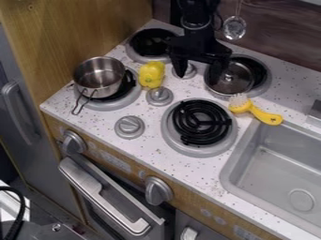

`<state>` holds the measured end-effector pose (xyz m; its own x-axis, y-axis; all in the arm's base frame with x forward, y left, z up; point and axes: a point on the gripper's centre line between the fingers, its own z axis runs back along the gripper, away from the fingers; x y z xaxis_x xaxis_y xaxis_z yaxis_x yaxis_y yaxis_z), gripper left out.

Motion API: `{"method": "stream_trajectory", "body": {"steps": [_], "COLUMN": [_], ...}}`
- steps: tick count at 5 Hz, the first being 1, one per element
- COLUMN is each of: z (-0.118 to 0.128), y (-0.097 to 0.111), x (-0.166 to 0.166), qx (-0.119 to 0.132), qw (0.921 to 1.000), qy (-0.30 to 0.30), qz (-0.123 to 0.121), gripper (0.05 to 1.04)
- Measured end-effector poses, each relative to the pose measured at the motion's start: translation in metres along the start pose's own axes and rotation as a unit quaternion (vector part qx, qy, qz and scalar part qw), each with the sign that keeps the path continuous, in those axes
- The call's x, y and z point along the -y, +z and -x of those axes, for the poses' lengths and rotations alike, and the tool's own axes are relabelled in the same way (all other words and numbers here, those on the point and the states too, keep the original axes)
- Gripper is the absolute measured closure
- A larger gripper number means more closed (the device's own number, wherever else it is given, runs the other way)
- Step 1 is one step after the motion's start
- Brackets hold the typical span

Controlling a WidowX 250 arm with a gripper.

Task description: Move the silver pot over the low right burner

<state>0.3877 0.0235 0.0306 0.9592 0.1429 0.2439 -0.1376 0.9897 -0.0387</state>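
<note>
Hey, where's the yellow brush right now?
In the camera view, the yellow brush lies at the right, between the silver lid and the sink, its bristles toward the lid.

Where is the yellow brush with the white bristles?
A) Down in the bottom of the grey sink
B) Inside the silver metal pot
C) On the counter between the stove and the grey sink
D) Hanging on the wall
C: the yellow brush lies on the speckled white counter, close to the corner of the grey sink.
</note>
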Motion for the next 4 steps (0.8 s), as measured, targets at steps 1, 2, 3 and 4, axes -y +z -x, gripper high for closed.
{"method": "stream_trajectory", "body": {"steps": [1,2,3,4], "z": [0.008,0.007,-0.002,-0.004], "y": [-0.013,-0.016,-0.019,-0.017], "x": [-0.001,-0.009,-0.039,-0.081], "qx": [-0.02,-0.02,-0.014,0.006], "qw": [0.9998,0.9997,0.9983,0.9948], "qy": [0.0,0.016,0.056,0.101], "qz": [-0.002,0.0,0.002,-0.01], "gripper": [0.084,0.084,0.084,0.084]}}
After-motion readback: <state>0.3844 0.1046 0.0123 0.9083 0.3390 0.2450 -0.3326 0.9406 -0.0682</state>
